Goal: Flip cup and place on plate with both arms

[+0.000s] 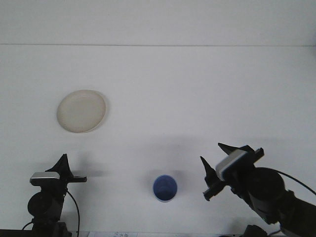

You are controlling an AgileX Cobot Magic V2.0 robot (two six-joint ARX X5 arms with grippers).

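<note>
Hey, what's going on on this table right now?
A two-armed robot is working on getting a blue cup onto a plate. At this moment nothing is being held. The cup stands upright, mouth up, alone near the front edge of the white table. The right pincer sits open to the right of the cup, clear of it. The left pincer is parked at the front left, empty. The plate lies bare at the far left, so the cup has yet to be carried over.

My two arms: matte black housings, rounded joints. Left gripper (63, 167) has pointed black fingers, silver-grey camera block, thin black cable below. Right gripper (228, 168) matches: dark pointed fingers, pale grey block, black cable.
</note>
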